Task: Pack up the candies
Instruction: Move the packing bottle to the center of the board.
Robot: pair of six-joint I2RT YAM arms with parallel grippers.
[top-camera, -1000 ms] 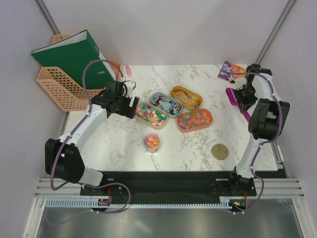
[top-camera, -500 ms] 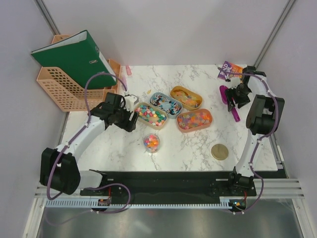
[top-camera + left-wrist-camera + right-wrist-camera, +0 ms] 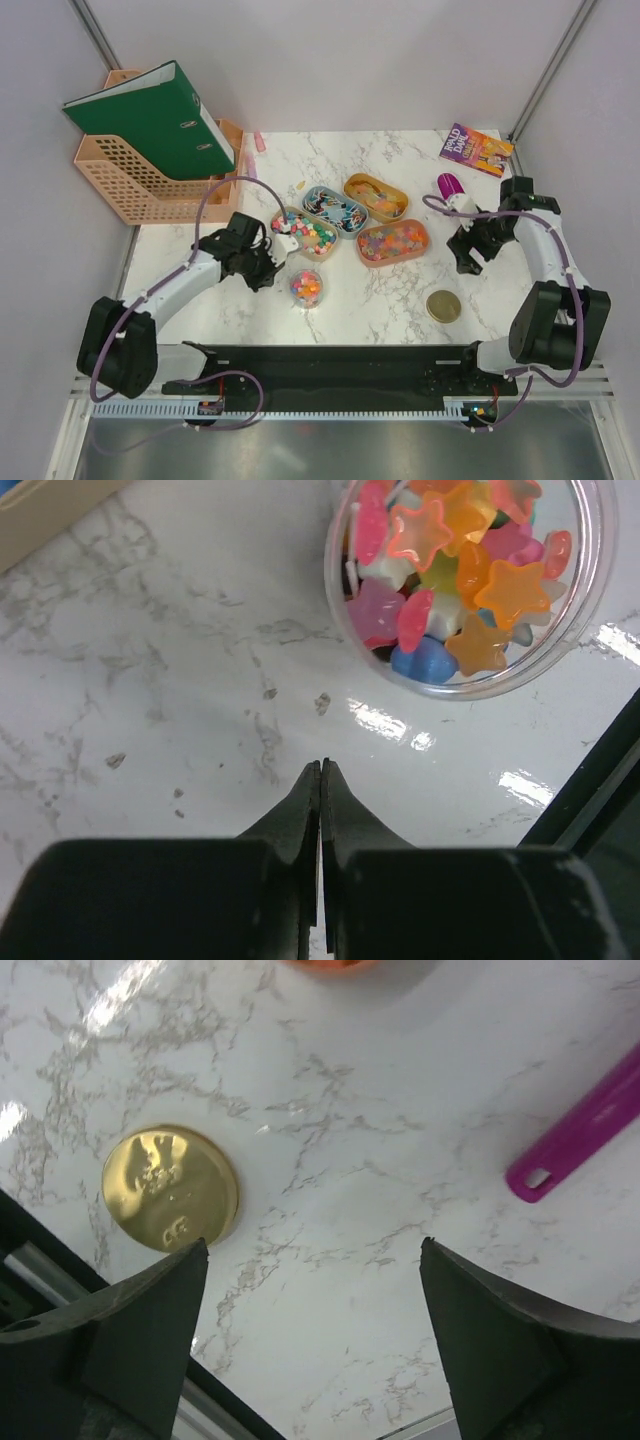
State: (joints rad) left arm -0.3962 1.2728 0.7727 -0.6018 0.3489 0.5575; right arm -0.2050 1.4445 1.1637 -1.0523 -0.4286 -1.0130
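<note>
Roughly where things stand:

- The candies, many of them star-shaped, in mixed colours, are piled close to the rim of a small clear cup. It stands on the marble worktop near the front edge. Other small things lie in the four oval trays behind it.
- Left claw: tips pressed together with nothing between them, low over bare worktop just beside the cup. Cannot tell whether it touches the surface.
- Right claw: spread wide and empty, above the worktop between the gold lid and the handle end of the magenta scoop. The lid lies flat, off toward one finger, not centred.

Judgement: the cup looks full, so capping is probably the step in hand, starting with the lid.

How to do it well:
- Shift the right claw until the lid sits midway between its fingers, then descend square.
- The lid is thin, slick metal on smooth stone, so expect it to skate. Close slowly and low on its edge.
- The cup is light. Bracing it with the left claw would help while the lid seats.
- High-riding stars may stop the lid seating flat.
</note>
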